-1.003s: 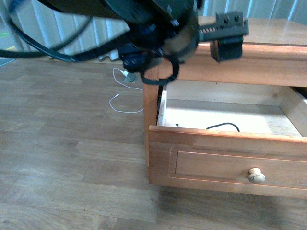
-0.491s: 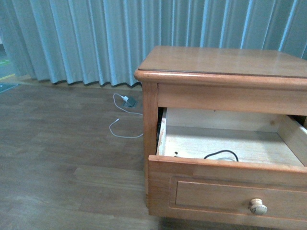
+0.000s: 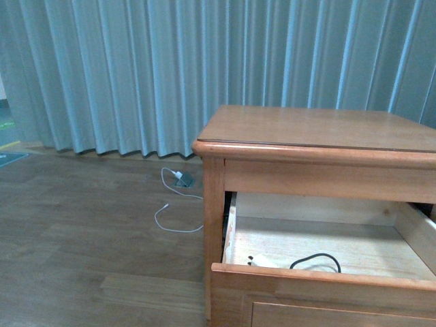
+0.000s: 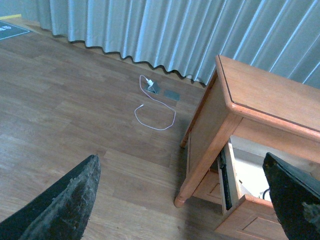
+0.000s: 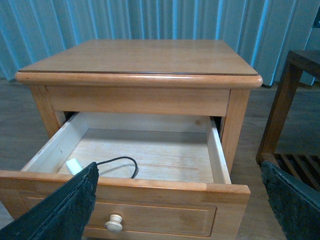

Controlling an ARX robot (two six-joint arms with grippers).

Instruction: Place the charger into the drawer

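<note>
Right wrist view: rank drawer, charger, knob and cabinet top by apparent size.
1. drawer, nearest the camera, which inflates it
2. cabinet top
3. charger, counting its black cable loop
4. knob

The charger's white block alone looks about knob-sized, so I wouldn't rank those two.

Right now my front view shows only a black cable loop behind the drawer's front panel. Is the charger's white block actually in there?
Observer: Yes. In the right wrist view the charger lies on the bottom of the drawer, in a front corner. Its black cable curls away from it.
Operator: Is the right gripper holding anything?
Observer: No. The right gripper is open, with nothing between its fingers, and faces the drawer front.
Operator: And the left?
Observer: The left gripper is open and empty too. It is above the wooden floor, beside the cabinet.
</note>
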